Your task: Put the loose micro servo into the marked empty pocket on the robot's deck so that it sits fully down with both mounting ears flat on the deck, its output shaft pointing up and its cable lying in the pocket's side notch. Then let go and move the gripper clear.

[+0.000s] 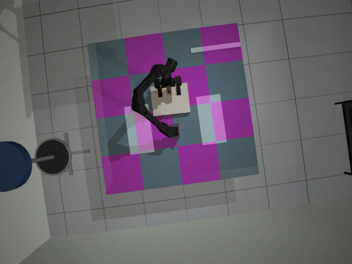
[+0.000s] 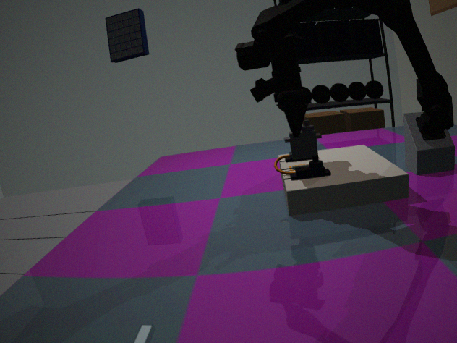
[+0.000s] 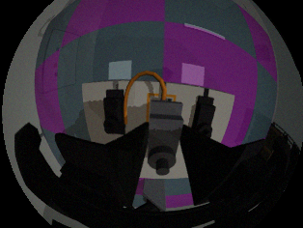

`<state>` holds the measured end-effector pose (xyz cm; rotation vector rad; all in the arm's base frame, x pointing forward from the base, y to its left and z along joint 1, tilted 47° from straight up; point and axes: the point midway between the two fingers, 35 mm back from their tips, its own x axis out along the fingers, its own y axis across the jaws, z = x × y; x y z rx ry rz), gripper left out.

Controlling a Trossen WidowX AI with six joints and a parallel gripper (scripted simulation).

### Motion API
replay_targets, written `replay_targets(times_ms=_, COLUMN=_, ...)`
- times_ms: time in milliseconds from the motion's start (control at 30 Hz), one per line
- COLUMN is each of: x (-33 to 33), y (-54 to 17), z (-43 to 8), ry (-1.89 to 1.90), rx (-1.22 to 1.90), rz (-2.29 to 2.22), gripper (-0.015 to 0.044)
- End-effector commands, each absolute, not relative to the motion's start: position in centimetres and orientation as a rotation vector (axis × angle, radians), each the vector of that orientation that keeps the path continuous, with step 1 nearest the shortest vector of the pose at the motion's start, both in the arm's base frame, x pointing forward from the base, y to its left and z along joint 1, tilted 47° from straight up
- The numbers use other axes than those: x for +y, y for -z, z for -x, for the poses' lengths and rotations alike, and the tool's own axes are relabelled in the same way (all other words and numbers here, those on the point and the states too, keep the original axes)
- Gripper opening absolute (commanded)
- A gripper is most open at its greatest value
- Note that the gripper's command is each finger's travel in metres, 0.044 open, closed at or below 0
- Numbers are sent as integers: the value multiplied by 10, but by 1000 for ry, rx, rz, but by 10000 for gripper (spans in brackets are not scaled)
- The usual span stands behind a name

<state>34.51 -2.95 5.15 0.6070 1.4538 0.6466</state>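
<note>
The loose grey micro servo (image 1: 169, 90) (image 2: 304, 147) (image 3: 165, 128) is held upright, its output shaft up. My gripper (image 2: 296, 133) (image 3: 165, 132) is shut on its body. The ears are well above the pale deck (image 1: 181, 106) (image 2: 346, 195) (image 3: 219, 121); the body's underside looks a little above it. The orange-outlined pocket (image 1: 171, 92) (image 3: 148, 102) is below the servo and mostly hidden by it. The orange cable (image 2: 275, 164) (image 3: 145, 73) bows out from the servo in a loop toward the left-hand mounted servo in the wrist view; whether it lies in the notch cannot be told.
Two black mounted servos flank the pocket, one left (image 1: 160, 92) (image 2: 309, 171) (image 3: 114, 112) and one right (image 1: 178, 89) (image 3: 205, 113) in the wrist view. The arm's grey base (image 1: 176, 127) (image 2: 435, 156) stands on the checkered mat (image 1: 193, 161) (image 2: 251, 229), beyond the deck.
</note>
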Motion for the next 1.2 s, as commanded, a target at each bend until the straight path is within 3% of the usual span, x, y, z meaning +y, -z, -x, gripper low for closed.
replay_targets(times_ms=0, x=-25, y=-47, z=-346, ry=-644, rx=1454, rz=-615, gripper=0)
replay_targets(times_ms=1167, x=-12, y=-36, z=-345, ry=-645, rx=1453, rz=-616, gripper=0)
